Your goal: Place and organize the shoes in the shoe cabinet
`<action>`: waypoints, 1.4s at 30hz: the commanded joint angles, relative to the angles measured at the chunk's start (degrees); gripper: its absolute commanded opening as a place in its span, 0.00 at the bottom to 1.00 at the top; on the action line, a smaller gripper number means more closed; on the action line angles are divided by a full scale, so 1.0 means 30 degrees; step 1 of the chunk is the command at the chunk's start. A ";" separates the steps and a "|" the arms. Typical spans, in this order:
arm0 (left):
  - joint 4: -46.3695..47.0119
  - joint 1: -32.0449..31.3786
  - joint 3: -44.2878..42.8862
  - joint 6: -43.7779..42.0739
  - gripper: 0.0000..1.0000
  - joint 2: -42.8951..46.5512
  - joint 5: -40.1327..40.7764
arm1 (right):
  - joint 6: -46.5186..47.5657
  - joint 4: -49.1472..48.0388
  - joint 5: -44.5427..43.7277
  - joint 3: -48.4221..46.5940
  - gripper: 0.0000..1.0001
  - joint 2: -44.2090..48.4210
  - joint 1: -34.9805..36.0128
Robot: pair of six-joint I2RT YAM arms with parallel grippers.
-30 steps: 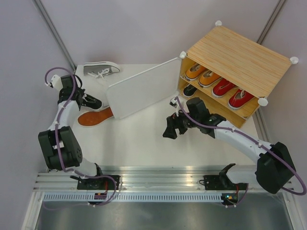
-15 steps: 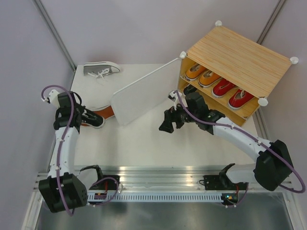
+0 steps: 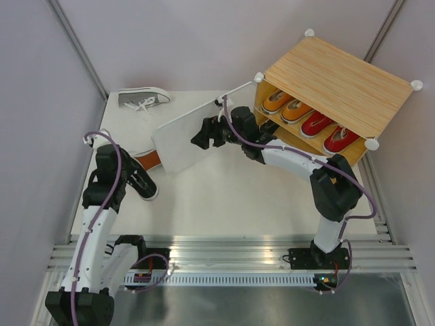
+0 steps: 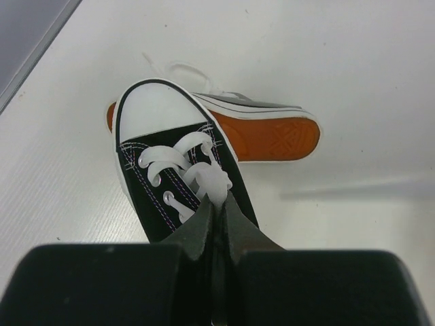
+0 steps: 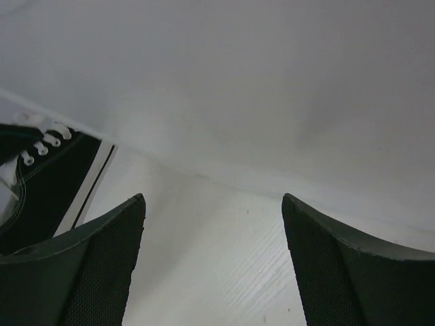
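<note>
Black sneaker (image 4: 178, 178), toe away from left claw (image 4: 217, 207)

The frosted door (image 3: 183, 136) of the shoe cabinet (image 3: 340, 75) stands wide open across the worktop (image 3: 224, 197), screening the back-left corner. A sole-up sneaker (image 3: 151, 158) lies partly under its edge. The right arm (image 3: 285, 156) crosses the lower opening, and four sneakers (image 3: 306, 117) fill the upper shelf (image 3: 291, 130). The middle of the worktop — between the arms — is bare.

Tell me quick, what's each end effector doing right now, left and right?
Left end effector: closed, gripping the black shoe.
Right end effector: open, holding nothing.
</note>
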State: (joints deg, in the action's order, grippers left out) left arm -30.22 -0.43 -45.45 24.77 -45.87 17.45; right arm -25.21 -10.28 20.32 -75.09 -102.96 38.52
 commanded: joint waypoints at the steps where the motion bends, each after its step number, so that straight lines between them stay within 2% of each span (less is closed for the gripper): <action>1: 0.0845 -0.1084 -0.0259 -0.1784 0.02 0.1020 -0.0514 | -0.1291 -0.2430 -0.1523 -0.2210 0.85 -0.1709 0.0371; 6: 0.0405 -0.1761 0.0033 -0.2164 0.02 0.1694 -0.2240 | -0.1177 -0.2492 -0.2230 -0.3474 0.85 -0.2828 0.0548; 16: 0.1019 -0.3050 0.0530 -0.3014 0.02 0.1403 -1.0670 | 0.0288 -0.0910 -0.2290 -0.3037 0.85 -0.1307 0.0548; 21: 0.1926 -0.3840 0.0590 -0.3132 0.02 -0.0030 -1.3487 | 0.1018 -0.0207 -0.2580 -0.2043 0.85 0.0242 0.0548; 27: 0.3829 -0.6383 0.0152 -0.2693 0.02 -0.3568 -1.3496 | 0.2426 0.2136 -0.3957 -0.0609 0.85 0.2703 0.0577; 33: 0.7079 -0.8935 -0.0813 -0.2252 0.03 -0.7351 -1.2908 | 0.4212 0.4335 -0.8407 0.2169 0.85 0.6658 0.0548; 38: 0.8049 -1.0929 -0.3742 -0.3247 0.03 -1.2361 -1.2352 | 0.4682 0.4863 -1.2388 0.5103 0.86 1.0636 0.0548; 42: 0.9046 -1.2042 -0.6345 -0.3248 0.03 -1.5117 -1.2350 | 0.4595 0.5448 -1.3858 0.7416 0.86 1.2953 0.0548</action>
State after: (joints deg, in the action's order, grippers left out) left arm -12.62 -34.83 -57.89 17.12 -88.25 -19.57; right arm -12.82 4.03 -13.69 -56.34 -68.45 40.03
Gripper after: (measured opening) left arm 0.048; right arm 0.862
